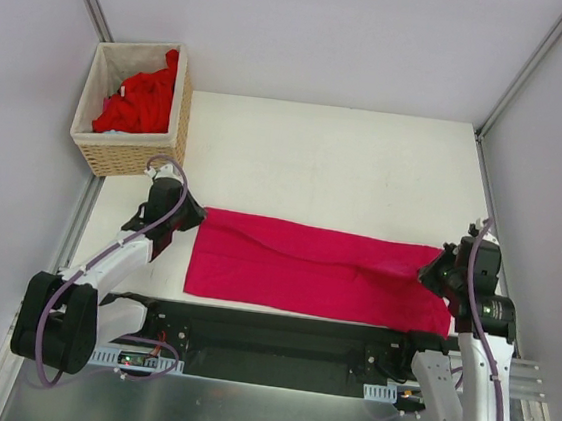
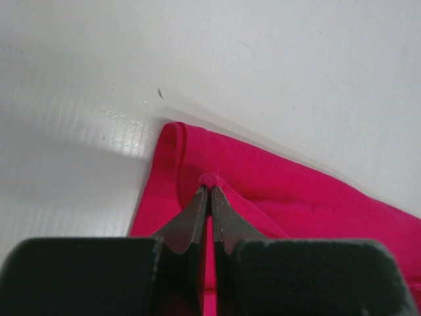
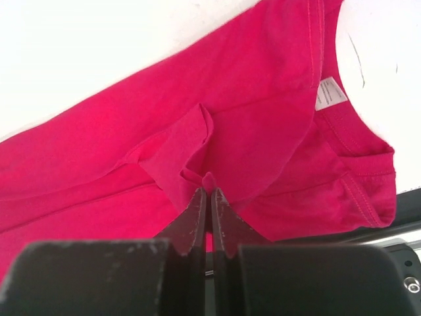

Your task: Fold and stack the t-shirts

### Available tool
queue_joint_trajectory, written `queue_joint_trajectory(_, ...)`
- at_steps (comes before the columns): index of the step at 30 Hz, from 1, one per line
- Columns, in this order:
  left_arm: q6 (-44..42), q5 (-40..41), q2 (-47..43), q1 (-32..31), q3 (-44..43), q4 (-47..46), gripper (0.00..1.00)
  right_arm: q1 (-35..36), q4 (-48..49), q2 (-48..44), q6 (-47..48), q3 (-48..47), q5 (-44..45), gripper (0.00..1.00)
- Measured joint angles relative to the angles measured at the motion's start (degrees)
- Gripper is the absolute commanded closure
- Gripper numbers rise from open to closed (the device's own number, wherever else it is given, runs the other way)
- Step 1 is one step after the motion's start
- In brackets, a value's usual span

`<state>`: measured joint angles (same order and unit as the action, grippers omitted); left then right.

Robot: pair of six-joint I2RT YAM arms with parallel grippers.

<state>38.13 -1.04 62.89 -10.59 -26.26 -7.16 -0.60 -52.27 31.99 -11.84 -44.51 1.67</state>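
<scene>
The pink shirt [image 1: 314, 274] lies flat on the white desk [image 1: 347, 157], close to the robot's side. It looks like a long strip. Its long way runs from left to right, so one end is by each arm.

The left hand [image 2: 210, 187] is clenched tight on a little pinch of cloth at the far left corner of the shirt. The right hand [image 3: 209, 191] is clenched too, and it nips a small fold of cloth at the right end. That is the neck end (you can see the little white label [image 3: 330, 92] there).

So the shirt lies between the two hands, and each hand is at its own end. The right hand is a little nearer the robot's side than the other. I think the next move should bring the far edge over to the near edge, with both hands going together so the strip stays straight. I can't tell from above how many layers each hand has got.

More red shirts [image 1: 137, 100] wait in the basket [image 1: 130, 160] at the far left corner, well apart from the pink one.
</scene>
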Motion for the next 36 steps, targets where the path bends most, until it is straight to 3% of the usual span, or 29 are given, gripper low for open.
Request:
queue_joint_trajectory(19, 0.22, 1.31, -6.21, -0.72, 4.63, 3.69, 1.00, 0.00, 0.83, 4.92, -3.39, 5.25, -0.42, 1.00)
queue_joint_trajectory(20, 0.22, 1.36, -6.19, -0.74, 4.68, 3.78, 1.00, 0.00, 0.83, 5.07, -3.41, 5.25, -0.37, 0.96)
queue_joint_trajectory(22, 0.20, 1.46, -6.19, -0.74, 4.68, 3.89, 1.00, 0.00, 0.83, 5.53, -3.54, 5.25, -0.37, 0.78)
queue_joint_trajectory(23, 0.20, 1.53, -6.19, -0.74, 4.68, 3.89, 1.00, 0.00, 0.85, 5.81, -3.67, 5.25, -0.39, 0.57)
queue_joint_trajectory(25, 0.20, 1.55, -6.19, -0.74, 4.68, 3.91, 1.00, 0.00, 0.85, 6.38, -4.00, 5.25, -0.44, 0.32)
queue_joint_trajectory(26, 0.20, 1.57, -6.19, -0.74, 4.68, 3.93, 1.00, 0.00, 0.85, 6.51, -3.96, 5.25, -0.42, 0.12)
queue_joint_trajectory(29, 0.20, 1.60, -6.16, -0.74, 4.68, 4.07, 1.00, 0.02, 0.87, 6.69, -3.89, 5.25, -0.37, 0.02)
queue_joint_trajectory(36, 0.20, 1.62, -5.75, -0.74, 4.68, 4.15, 1.00, 0.02, 0.87, 6.16, -3.98, 5.25, -0.15, 0.01)
